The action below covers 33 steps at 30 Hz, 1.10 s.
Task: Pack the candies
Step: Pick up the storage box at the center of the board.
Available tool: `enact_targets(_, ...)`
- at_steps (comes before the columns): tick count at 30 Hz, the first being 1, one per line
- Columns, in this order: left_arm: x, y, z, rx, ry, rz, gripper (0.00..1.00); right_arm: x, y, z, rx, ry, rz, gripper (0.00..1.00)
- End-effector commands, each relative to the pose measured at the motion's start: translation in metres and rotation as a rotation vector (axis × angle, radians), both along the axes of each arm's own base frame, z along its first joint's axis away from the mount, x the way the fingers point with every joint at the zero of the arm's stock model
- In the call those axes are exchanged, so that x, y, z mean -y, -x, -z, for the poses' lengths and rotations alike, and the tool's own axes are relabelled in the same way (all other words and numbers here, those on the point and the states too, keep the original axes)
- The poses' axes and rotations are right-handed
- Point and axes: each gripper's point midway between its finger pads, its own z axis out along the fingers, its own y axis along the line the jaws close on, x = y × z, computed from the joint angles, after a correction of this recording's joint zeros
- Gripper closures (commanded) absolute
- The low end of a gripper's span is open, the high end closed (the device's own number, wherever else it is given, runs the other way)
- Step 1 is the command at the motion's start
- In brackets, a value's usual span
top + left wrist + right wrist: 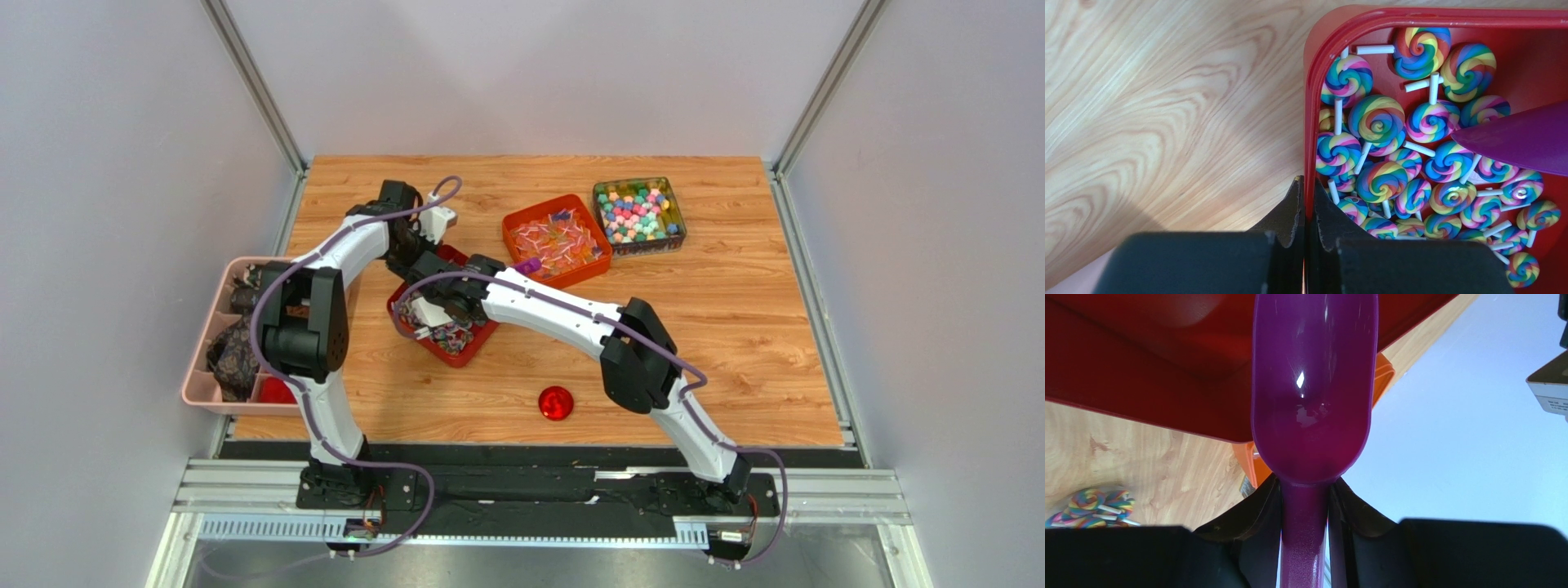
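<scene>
Candies (pixel 1376 116) are lying heaped in red tray (pixel 1315 73); we are seeing left gripper (pixel 1308 191) clamping its rim, right gripper (pixel 1305 491) grasping purple scoop (pixel 1312 386)

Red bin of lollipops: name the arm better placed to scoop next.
Probably right: the right end effector holds the purple scoop over the lollipops; the left end effector clamps the red bin's rim.

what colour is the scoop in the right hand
Purple; the scoop shows best in the right wrist view.
</scene>
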Motion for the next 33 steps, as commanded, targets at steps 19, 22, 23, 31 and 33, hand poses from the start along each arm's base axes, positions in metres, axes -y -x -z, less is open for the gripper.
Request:
enact_targets(19,-0.006,-0.021,-0.051,0.228,-0.02,-0.137,1.0,0.032,0.013,0.002,-0.061,0.158,0.04,1.0)
enact_targets(22,-0.004,-0.02,-0.052,0.226,-0.004,-0.141,1.0,0.027,0.011,0.014,-0.068,0.168,0.038,1.0)
enact_targets(23,-0.003,-0.019,-0.053,0.229,0.001,-0.14,1.0,0.023,0.011,0.017,-0.075,0.157,0.038,1.0)
enact_targets(31,0.001,-0.013,-0.055,0.229,0.031,-0.158,1.0,-0.021,0.033,0.033,-0.145,-0.014,0.07,1.0)
enact_targets(33,0.001,-0.012,-0.051,0.217,0.032,-0.162,1.0,-0.027,0.043,0.037,-0.165,-0.023,0.054,1.0)
